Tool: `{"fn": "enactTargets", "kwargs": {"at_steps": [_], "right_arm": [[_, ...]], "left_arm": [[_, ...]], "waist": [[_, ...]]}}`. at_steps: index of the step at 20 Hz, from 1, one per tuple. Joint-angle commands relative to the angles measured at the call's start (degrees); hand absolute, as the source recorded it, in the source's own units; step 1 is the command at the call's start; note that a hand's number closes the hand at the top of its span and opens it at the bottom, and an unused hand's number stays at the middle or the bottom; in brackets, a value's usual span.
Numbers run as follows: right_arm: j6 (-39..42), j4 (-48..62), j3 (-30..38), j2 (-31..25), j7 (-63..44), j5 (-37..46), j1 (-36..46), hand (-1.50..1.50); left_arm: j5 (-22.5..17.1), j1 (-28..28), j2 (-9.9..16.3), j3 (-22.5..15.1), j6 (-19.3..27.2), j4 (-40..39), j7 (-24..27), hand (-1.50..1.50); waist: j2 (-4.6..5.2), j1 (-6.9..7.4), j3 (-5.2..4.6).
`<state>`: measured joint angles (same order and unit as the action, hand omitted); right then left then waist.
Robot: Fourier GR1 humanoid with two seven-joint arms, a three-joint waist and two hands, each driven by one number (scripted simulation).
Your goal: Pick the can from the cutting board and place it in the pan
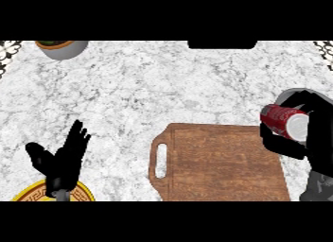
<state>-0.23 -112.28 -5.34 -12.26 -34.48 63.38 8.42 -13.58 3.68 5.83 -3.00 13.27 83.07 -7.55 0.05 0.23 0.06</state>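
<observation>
Your right robot hand (321,137) is curled round the can (286,122), holding it at the right edge of the view, just past the board's (222,165) top right corner and lifted off it. The can is red with a pale silvery end facing you and is tilted on its side; any label is too small to read. The board is brown wood with a handle slot on its left. Your left robot hand (61,160) rests open, fingers up, at lower left over a yellow-rimmed plate (30,194). A pot (61,47) sits at the table's (141,90) top left.
</observation>
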Motion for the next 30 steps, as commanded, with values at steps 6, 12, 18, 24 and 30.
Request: {"fn": "enactTargets", "kwargs": {"at_steps": [6, 12, 18, 24, 30], "right_arm": [[-11.6, 30.2, 16.8, -9.1, 16.9, -7.3, 11.1, 1.5], [-19.1, 53.8, 23.6, -12.0, 30.0, -14.7, 19.4, 1.5], [-21.7, 72.2, 23.4, -17.1, 29.4, -6.8, 22.4, -1.5], [-23.4, 89.3, 27.0, -19.1, 42.7, -11.6, 30.8, -1.5], [-20.9, 89.6, 35.9, -16.8, 56.4, -24.0, 32.5, -1.5]], "left_arm": [[-0.7, 1.5, 0.0, 0.8, -2.0, -0.5, 1.6, 0.0], [-1.0, -1.3, 0.8, 2.0, -2.9, -2.6, 0.9, 0.0], [0.2, -1.9, 0.2, 0.4, -2.2, -0.8, -0.1, 0.0], [0.2, -2.4, -0.4, 0.9, -2.5, -3.6, 1.1, 0.0], [0.8, -3.2, -1.3, 0.2, -0.6, -2.0, -1.0, 0.0]], "waist": [[0.35, 1.05, 0.02], [0.52, 1.28, 0.06], [1.01, 2.54, 0.09], [1.22, 2.98, 0.19], [1.17, 2.5, 0.39]]}}
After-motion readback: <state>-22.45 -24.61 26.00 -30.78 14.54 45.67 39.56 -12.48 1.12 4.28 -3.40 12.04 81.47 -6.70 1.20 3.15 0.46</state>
